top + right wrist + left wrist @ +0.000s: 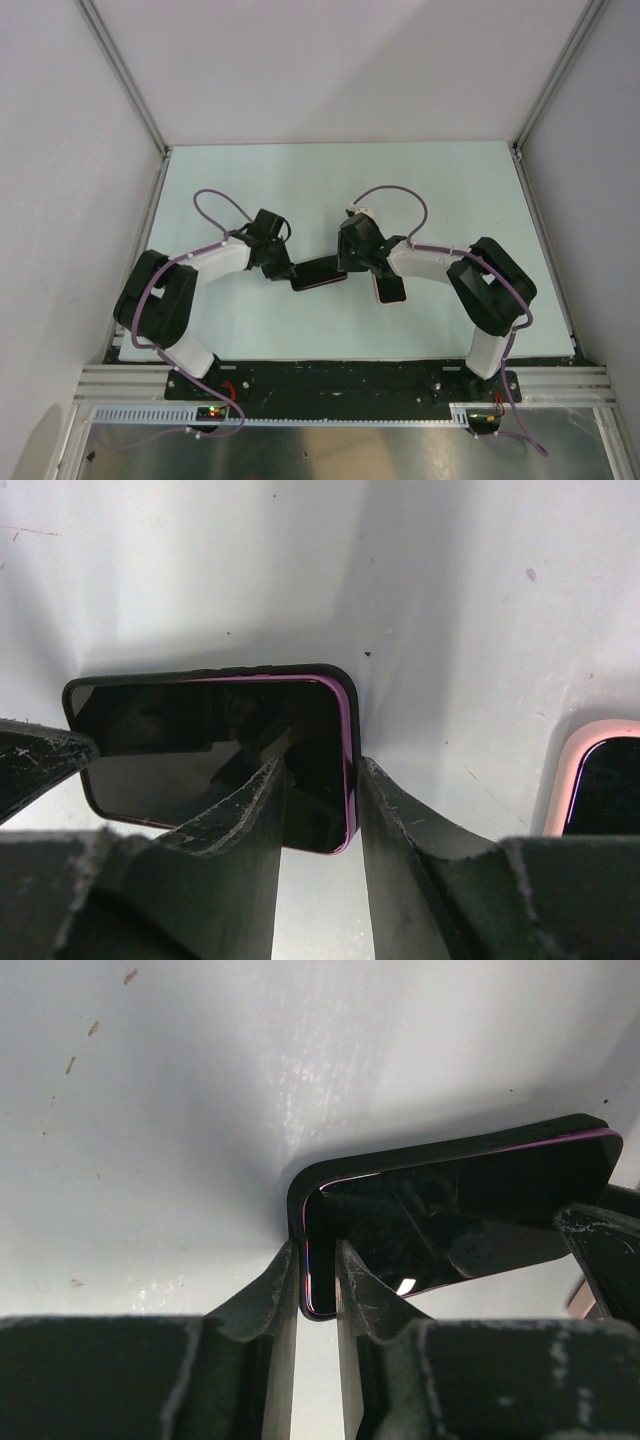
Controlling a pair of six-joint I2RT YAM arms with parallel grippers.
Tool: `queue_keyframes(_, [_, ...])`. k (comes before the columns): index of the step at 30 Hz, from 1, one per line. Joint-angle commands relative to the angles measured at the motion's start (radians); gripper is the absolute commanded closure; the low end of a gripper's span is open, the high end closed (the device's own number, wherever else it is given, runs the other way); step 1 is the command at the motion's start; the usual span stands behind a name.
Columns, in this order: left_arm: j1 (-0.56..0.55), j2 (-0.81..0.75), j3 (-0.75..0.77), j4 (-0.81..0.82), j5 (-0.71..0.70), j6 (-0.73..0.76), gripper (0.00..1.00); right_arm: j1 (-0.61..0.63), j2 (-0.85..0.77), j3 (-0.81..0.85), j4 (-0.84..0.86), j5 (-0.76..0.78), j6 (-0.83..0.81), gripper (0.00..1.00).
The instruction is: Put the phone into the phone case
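Note:
A dark phone point(320, 273) with a purple rim and a black outer band lies between my two grippers at the table's middle. My left gripper point(283, 268) is slightly open at its left end; in the left wrist view the fingers point(318, 1260) stand slightly open around the edge of the phone point(470, 1190). My right gripper point(345, 262) is partly open at its right end; in the right wrist view the gripper point(320, 770) straddles the edge of the phone point(200, 730). A second dark slab with a pink rim point(391, 288) lies flat just right of the right gripper. It also shows in the right wrist view point(600, 780). I cannot tell if this is the case.
The pale table point(340, 180) is walled by white panels at the back and both sides. A metal rail point(340, 385) runs along the near edge by the arm bases. Purple cables loop over both arms.

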Motion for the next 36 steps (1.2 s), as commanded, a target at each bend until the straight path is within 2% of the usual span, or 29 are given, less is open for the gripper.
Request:
queue_keyframes(1, [-0.035, 0.017, -0.038, 0.100, 0.025, 0.000, 0.77, -0.013, 0.013, -0.053, -0.112, -0.178, -0.009, 0.62])
queue_keyframes(11, [-0.034, -0.022, -0.062, 0.100, 0.033, 0.015, 0.70, -0.060, -0.020, -0.054, -0.141, -0.183, -0.029, 0.66])
queue_keyframes(21, [-0.030, -0.051, -0.087, 0.098, 0.055, 0.028, 0.64, -0.080, -0.078, -0.053, -0.166, -0.172, -0.041, 0.55])
queue_keyframes(28, [-0.029, -0.068, -0.108, 0.100, 0.058, 0.024, 0.64, -0.080, -0.077, -0.052, -0.158, -0.181, -0.039, 0.69])
queue_keyframes(34, [-0.030, -0.062, -0.109, 0.101, 0.060, 0.023, 0.64, -0.075, -0.054, -0.054, -0.145, -0.188, -0.035, 0.73])
queue_keyframes(36, [-0.030, -0.056, -0.108, 0.101, 0.060, 0.023, 0.64, -0.075, -0.041, -0.053, -0.139, -0.189, -0.034, 0.78])
